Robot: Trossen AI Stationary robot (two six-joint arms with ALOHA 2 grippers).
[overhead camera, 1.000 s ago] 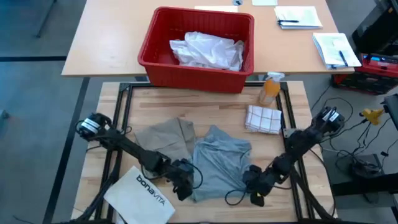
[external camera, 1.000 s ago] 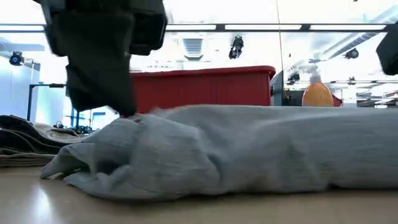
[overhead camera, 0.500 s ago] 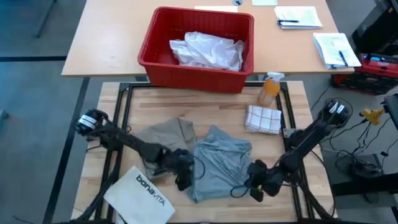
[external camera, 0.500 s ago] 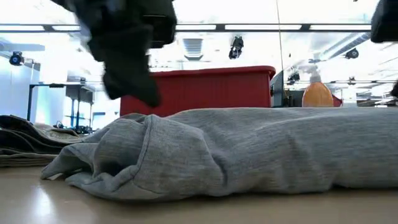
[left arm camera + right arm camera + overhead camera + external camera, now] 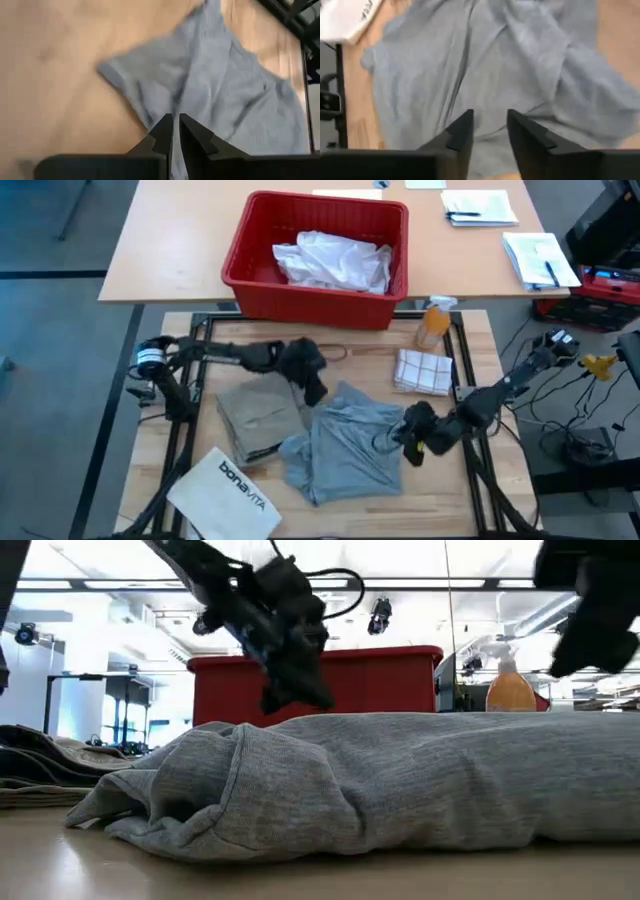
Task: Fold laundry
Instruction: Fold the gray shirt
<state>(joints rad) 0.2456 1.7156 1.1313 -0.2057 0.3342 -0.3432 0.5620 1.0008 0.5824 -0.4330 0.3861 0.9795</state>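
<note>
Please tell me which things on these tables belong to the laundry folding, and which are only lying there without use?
Belonging to the job:
grey T-shirt, crumpled
khaki-tan piece, folded
white shirt in the red basket
left gripper, right gripper, both holding nothing

Only lying about:
white bonavita bag
checked cloth
orange spray bottle
papers with pens

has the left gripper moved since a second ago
Yes. In the high view the left gripper has swung away from the near edge beside the bonavita bag and now sits farther back, toward the red basket, past the grey T-shirt.
</note>
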